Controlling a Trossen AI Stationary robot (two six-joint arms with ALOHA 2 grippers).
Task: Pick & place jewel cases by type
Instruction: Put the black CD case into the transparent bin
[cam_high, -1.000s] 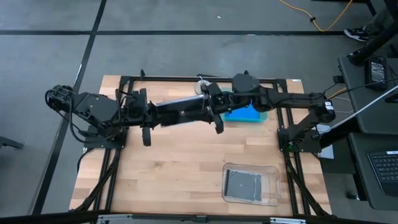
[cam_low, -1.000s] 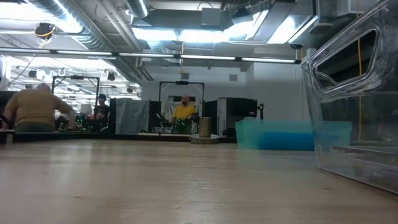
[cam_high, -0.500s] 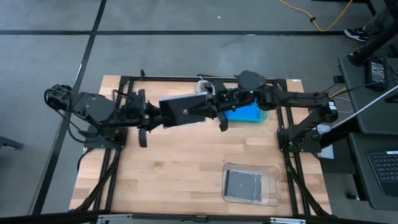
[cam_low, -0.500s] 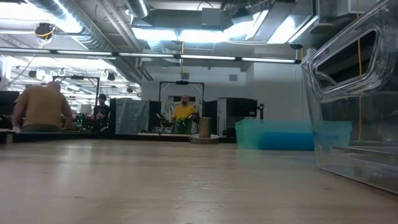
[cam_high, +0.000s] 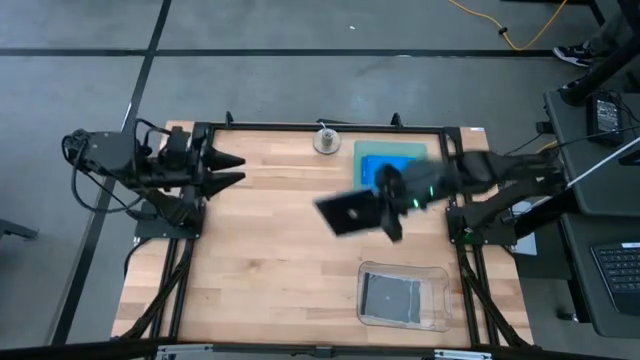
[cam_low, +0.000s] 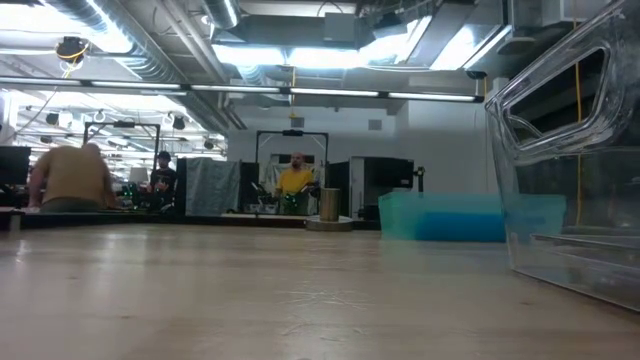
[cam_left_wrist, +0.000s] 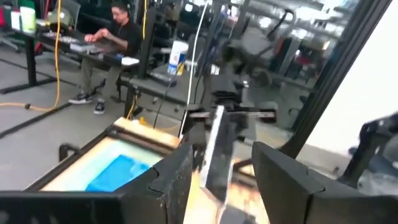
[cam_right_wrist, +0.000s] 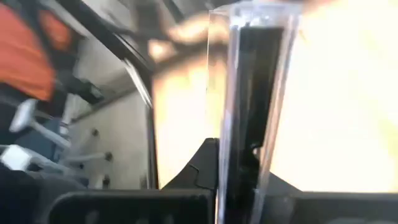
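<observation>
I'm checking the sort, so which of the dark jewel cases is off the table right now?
The dark case gripped by the right end effector, held over mid-table. The other dark case lies flat in the clear tray.

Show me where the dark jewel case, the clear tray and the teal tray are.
dark jewel case (cam_high: 350, 212): high view, middle of its flat face, held by the right gripper (cam_high: 385, 203).
clear tray (cam_high: 437, 272): high view, right rim.
teal tray (cam_high: 362, 149): high view, far left corner.
</observation>
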